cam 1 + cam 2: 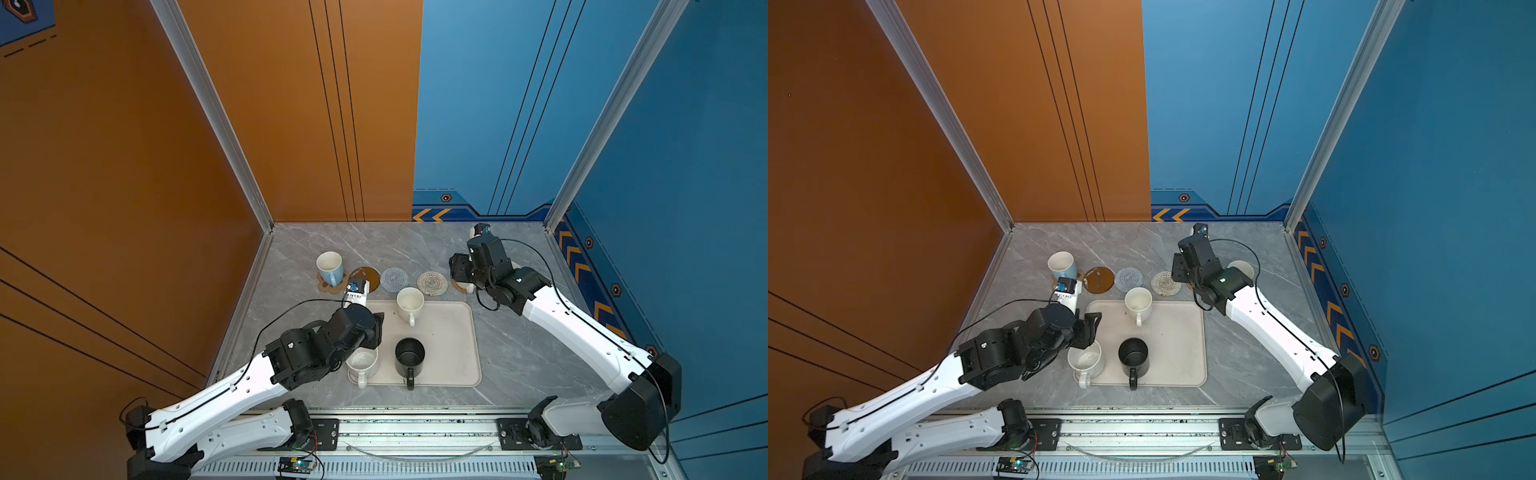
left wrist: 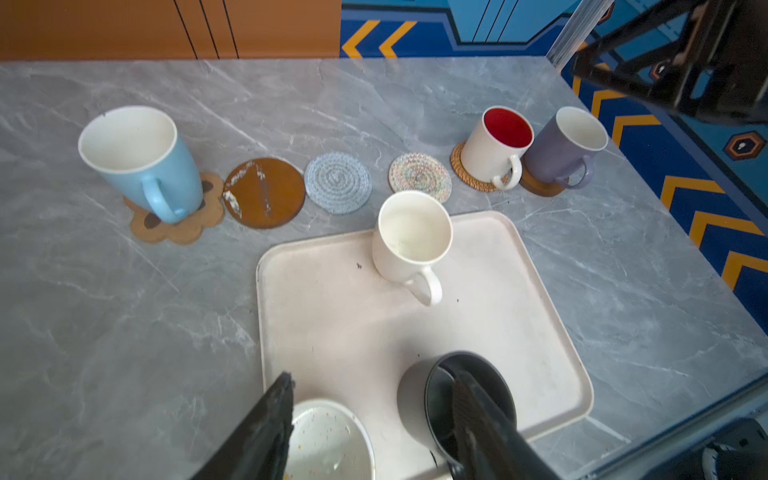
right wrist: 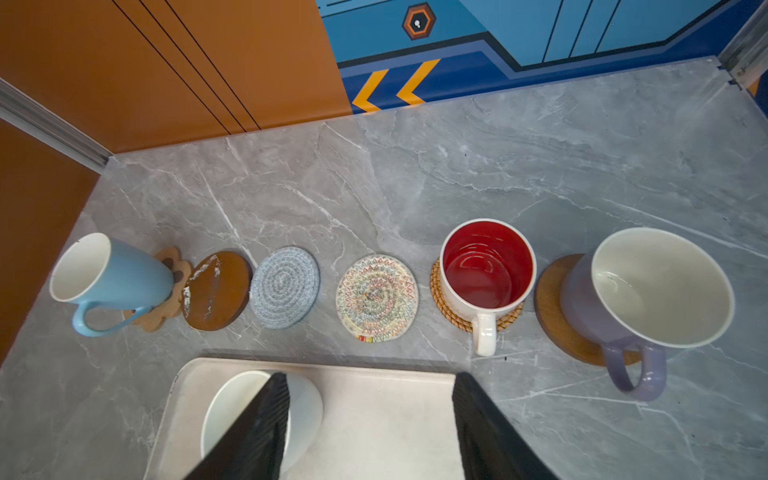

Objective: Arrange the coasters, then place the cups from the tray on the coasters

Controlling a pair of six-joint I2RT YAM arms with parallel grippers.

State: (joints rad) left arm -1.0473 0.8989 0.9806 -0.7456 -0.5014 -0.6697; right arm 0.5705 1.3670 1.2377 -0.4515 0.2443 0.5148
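Six coasters line up between the tray (image 2: pixel 332 324) and the far edge of the grey marble table (image 1: pixel 511 353), and three of them already carry cups. At the end nearest the left edge a light blue mug (image 2: pixel 137 162) stands on the tan paw-shaped coaster (image 2: pixel 183 228). Next to it lie a bare brown wooden disc (image 2: pixel 266 193) scuffed with white, a bare grey-blue woven round (image 2: pixel 337 183) and a bare white woven round (image 2: pixel 419 176). Toward the right edge a white mug with a red inside (image 2: pixel 494 149) sits on the rattan round (image 2: pixel 461 166), and just beside it a lavender mug (image 2: pixel 557 153) sits on the second wooden disc (image 2: pixel 536 187). Three cups are on the cream-beige tray, which lies in the middle of the table toward its near edge. There, a cream-white mug (image 2: pixel 409 241) is at the tray's far rim, a black mug (image 2: pixel 415 399) is near its near rim, and a speckled white mug (image 2: pixel 328 440) is at its near-left corner. The left pincer (image 2: pixel 372 376) hangs over the speckled and black mugs, its jaws apart and gripping nothing. The right pincer (image 3: pixel 370 376) hovers above the tray's far rim, near the cream-white mug, jaws likewise apart and empty.
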